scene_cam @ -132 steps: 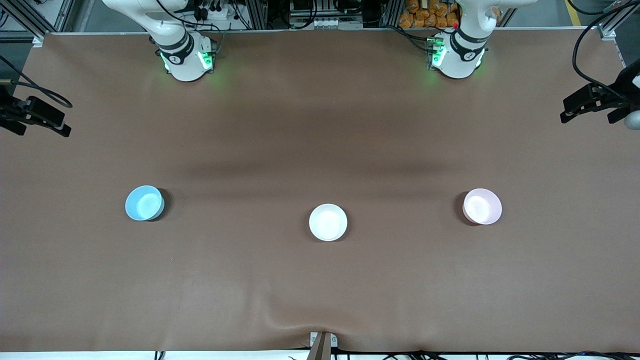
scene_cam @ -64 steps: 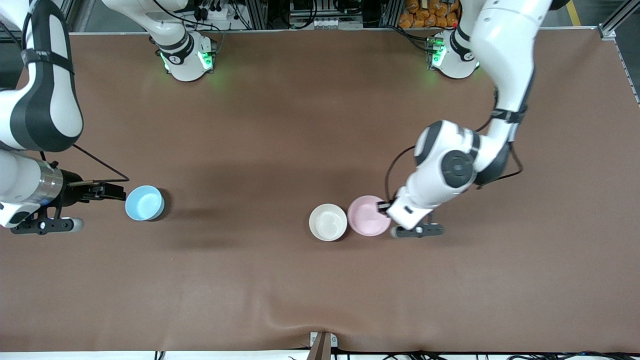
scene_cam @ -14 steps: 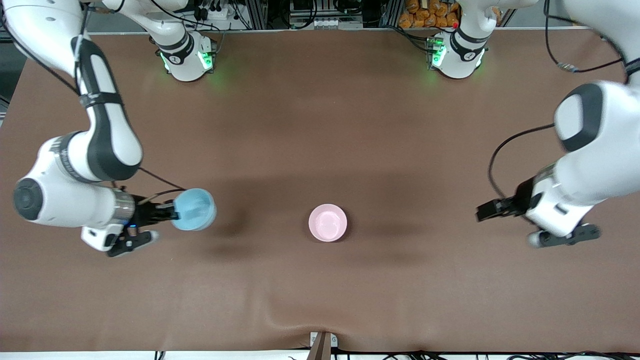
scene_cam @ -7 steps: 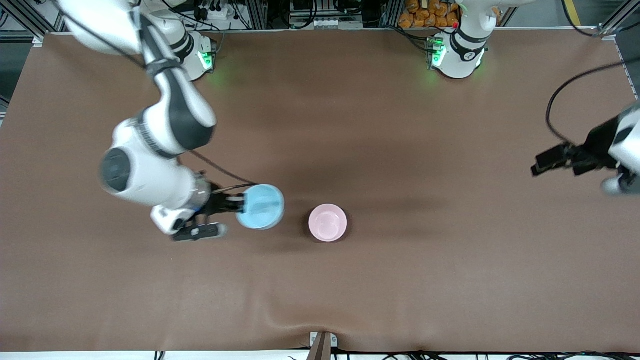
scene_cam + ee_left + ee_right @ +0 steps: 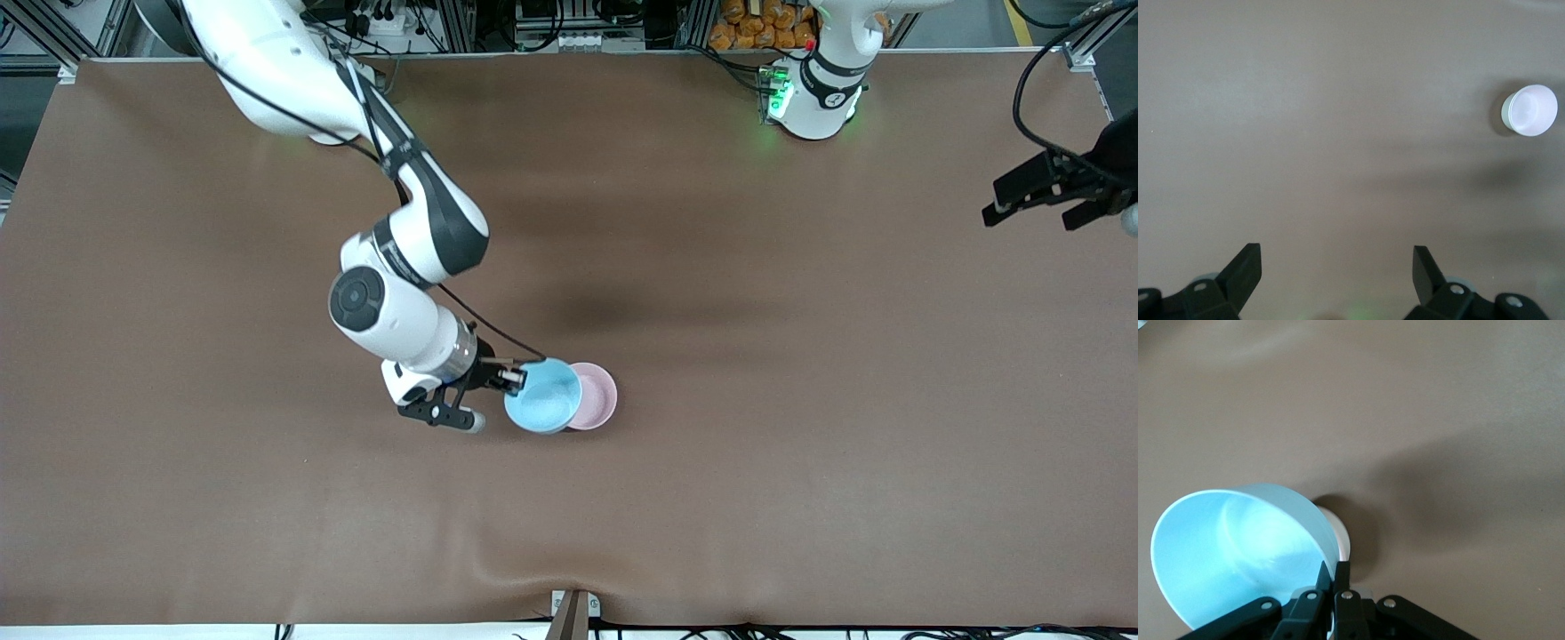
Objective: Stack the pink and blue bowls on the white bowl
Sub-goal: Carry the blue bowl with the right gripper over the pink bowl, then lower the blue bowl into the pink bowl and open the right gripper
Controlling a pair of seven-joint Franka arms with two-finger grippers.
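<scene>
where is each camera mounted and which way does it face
Front view: high across the table, facing both bases; right end effector holds the blue bowl over the pink bowl.
Left wrist view: on the waiting left arm, looking down past open fingers.
Right wrist view: on the right wrist, looking past its closed fingers.
Shared: both wrist views show the stacked bowls.

A brown mat [image 5: 800, 462] covers the bench, rucked into a fold at its edge nearest the front camera. A bracket [image 5: 573, 609] sits at that edge. Orange items [image 5: 765, 22] lie above the mat's top edge.
</scene>
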